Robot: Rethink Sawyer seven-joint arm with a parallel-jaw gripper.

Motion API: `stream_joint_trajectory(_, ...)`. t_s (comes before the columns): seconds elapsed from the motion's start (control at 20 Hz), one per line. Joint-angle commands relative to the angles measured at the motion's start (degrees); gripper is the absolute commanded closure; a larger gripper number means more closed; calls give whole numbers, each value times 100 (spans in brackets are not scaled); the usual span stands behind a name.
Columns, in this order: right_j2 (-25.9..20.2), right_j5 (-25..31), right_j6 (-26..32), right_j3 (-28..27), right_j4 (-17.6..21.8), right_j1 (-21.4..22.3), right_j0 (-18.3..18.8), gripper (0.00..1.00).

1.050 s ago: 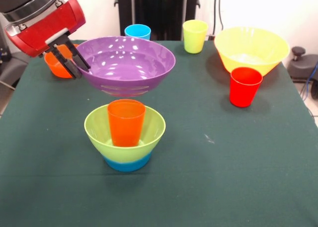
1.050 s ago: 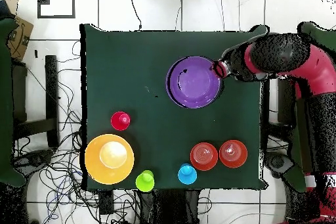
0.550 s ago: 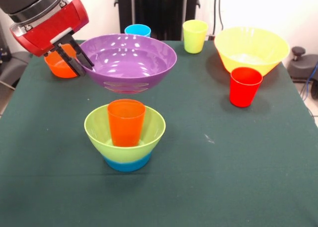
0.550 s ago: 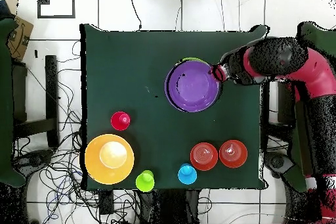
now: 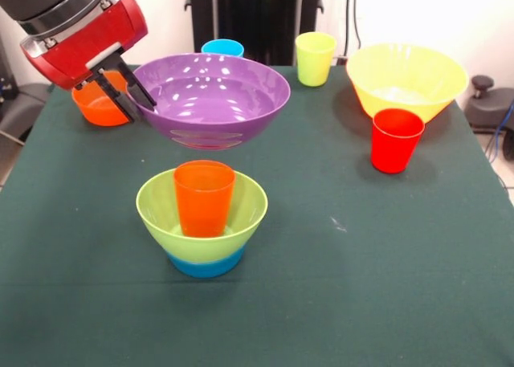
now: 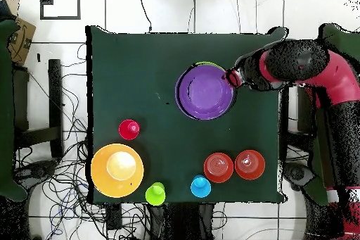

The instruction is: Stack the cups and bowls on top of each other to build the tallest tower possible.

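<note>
Nearest you, the tower (image 5: pixel 201 214) stands upright on the table (image 5: pixel 361 287): blue bowl (image 5: pixel 205 264) lowest, lime bowl (image 5: pixel 233 210) in it, orange cup (image 5: pixel 204 197) inside, all mouths up. Above and just behind it, the purple bowl (image 5: pixel 210 98) hangs in the air, mouth up and about level; overhead it covers nearly all of the tower. You have the gripper (image 5: pixel 120 90) pinching its rim on the left in the front view. Farther back stand the red cup (image 5: pixel 395 139) and yellow bowl (image 5: pixel 405 78), touching in the front view, 2 orange bowls (image 6: pixel 218 167), and the green cup (image 5: pixel 314 58) and light blue cup (image 5: pixel 222 48).
</note>
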State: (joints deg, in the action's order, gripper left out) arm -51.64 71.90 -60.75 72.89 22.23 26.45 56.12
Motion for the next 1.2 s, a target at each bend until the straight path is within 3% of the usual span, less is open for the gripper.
stream_joint_trajectory(0.05,-144,-324,1261,147,295,19,-135,100)
stream_joint_trajectory(1.2,-257,-291,1665,-219,605,-142,-199,100)
